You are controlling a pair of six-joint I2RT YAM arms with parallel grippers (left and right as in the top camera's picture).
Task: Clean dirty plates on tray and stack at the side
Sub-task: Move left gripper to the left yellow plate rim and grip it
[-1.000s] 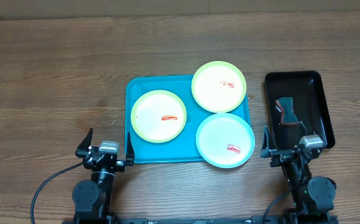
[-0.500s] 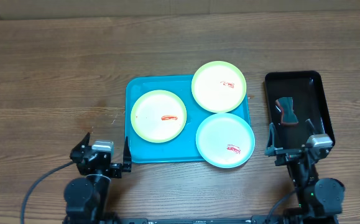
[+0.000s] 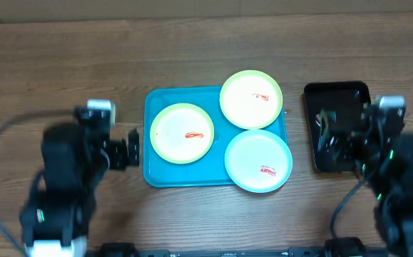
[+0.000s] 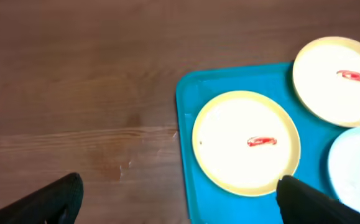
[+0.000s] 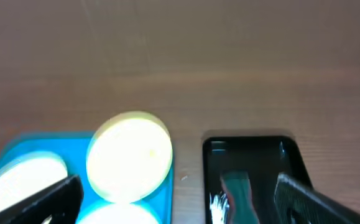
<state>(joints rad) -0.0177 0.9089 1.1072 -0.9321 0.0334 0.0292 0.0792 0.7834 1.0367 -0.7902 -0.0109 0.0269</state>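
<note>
— Starting from zero, are we?
— Yes: our three plates (image 3: 182, 133) lie smeared on the tray (image 3: 156, 175), none stacked. Left gripper (image 4: 180, 186) and right gripper (image 5: 178, 183) gape empty; all wiping remains.

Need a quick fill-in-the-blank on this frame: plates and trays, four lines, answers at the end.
1. The turquoise tray holds ___ plates.
2. The front right plate is light ___.
3. The left plate has a ___ smear near its middle.
4. The smaller tray to the right is ___.
Missing words: three; blue; red; black.
</note>
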